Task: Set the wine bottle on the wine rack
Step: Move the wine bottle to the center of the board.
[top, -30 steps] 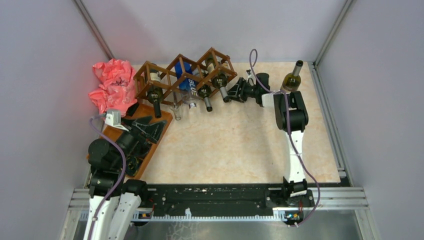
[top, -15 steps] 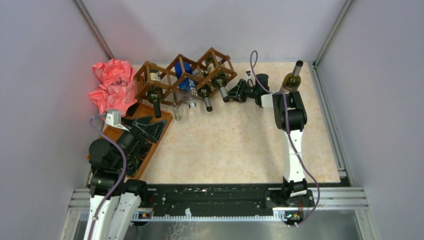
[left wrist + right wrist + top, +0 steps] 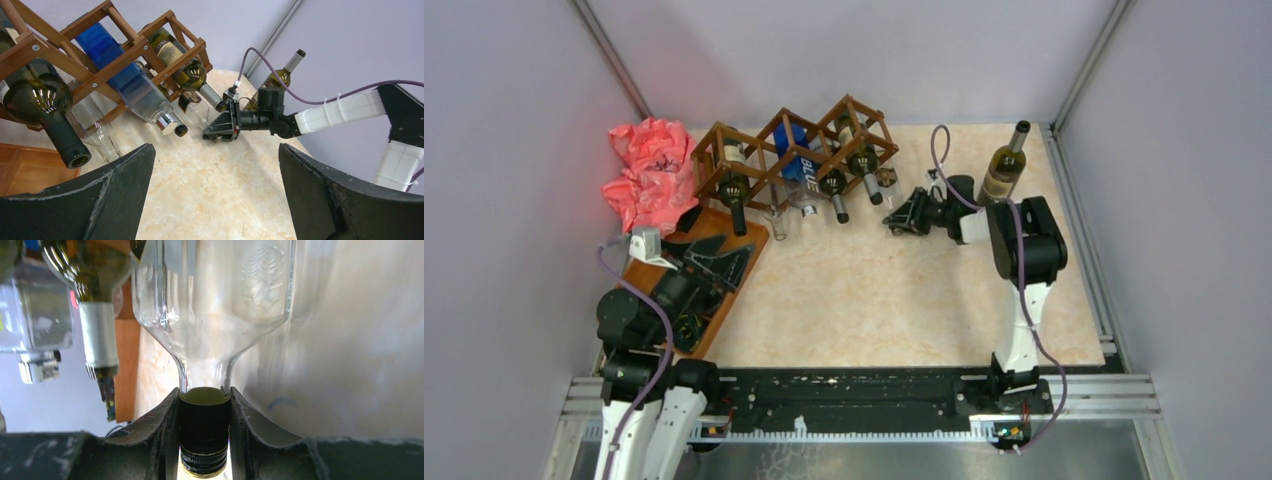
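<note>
The dark wooden wine rack point(image 3: 769, 150) stands at the back left and holds several bottles, necks toward me. A clear glass bottle point(image 3: 215, 300) with a black screw cap point(image 3: 204, 425) lies low by the rack's right end point(image 3: 887, 182). My right gripper point(image 3: 204, 407) is shut on its capped neck; in the top view it point(image 3: 904, 215) sits just right of the rack. A green wine bottle point(image 3: 1004, 165) stands upright at the back right, untouched. My left gripper point(image 3: 215, 150) is open and empty, hovering over the wooden tray point(image 3: 736, 290).
A pink bag point(image 3: 644, 170) lies left of the rack. Another clear glass bottle lies low in the rack, its neck sticking out at the front. The enclosure walls close in at the back and both sides. The left wrist view shows the right gripper point(image 3: 215, 134) across the marble tabletop point(image 3: 874, 290).
My right gripper has shut on the clear bottle's cap and drawn back from the rack toward the near right. The left arm shifted slightly over the tray and stays open.
</note>
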Controlling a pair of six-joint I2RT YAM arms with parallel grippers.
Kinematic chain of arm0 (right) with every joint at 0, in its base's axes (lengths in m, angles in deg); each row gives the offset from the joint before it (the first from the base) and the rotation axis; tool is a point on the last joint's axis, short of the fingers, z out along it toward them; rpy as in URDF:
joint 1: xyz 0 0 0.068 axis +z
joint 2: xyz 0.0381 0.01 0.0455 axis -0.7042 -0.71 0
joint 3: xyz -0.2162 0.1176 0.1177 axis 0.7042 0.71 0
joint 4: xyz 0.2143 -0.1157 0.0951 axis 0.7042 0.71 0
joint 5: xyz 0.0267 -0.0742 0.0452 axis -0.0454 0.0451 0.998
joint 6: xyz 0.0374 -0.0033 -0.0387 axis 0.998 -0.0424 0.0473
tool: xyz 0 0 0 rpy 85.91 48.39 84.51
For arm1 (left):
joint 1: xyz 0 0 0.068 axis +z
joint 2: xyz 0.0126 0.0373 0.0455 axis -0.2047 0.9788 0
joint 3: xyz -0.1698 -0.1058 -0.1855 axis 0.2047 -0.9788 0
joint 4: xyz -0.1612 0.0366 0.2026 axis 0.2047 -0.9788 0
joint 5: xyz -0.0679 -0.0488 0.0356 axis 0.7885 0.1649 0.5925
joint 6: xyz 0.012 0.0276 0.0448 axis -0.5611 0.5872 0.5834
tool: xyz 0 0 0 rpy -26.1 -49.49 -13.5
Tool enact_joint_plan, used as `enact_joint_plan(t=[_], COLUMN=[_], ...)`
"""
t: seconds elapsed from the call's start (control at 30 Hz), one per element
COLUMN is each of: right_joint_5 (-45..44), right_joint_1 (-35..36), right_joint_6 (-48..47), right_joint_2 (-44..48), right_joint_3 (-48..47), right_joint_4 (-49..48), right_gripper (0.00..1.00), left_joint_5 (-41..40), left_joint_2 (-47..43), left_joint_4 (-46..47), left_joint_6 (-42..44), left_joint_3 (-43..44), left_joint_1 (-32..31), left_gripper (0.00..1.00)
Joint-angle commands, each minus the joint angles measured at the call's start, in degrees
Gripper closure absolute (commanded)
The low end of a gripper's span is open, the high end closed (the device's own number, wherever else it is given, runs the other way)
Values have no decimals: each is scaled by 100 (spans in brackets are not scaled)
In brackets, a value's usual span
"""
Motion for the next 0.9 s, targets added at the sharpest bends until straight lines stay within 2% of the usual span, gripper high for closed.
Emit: enact_joint_plan(t=[0.0,0.17,0.47,0.6,0.87], right_joint_5=[-36,106,-15,-290,-853], right_joint_1=[-87,-362,-835,-835,-871], right_joint_6=[-926,-2061,-3857,-4452,-5337], right_joint_2=[889,1374,2205,2442,3115], right_joint_3=[478,787,1057,1053,974], right_joint_4=[651,2066,4167,4743,5189], right_gripper=[100,99,84,69,38], left_joint_5=[35,112,229,348,647], left_joint_2=[-156,-254,-340,-340,-270], left_joint_4=[-64,-123,-46,49,152], left_joint_6=[-6,-84,-238,-352,-513], left_joint_3=[116,107,46,-32,-82], left_joint_1=[21,26,29,29,24], left_gripper=[1,1,1,1,1])
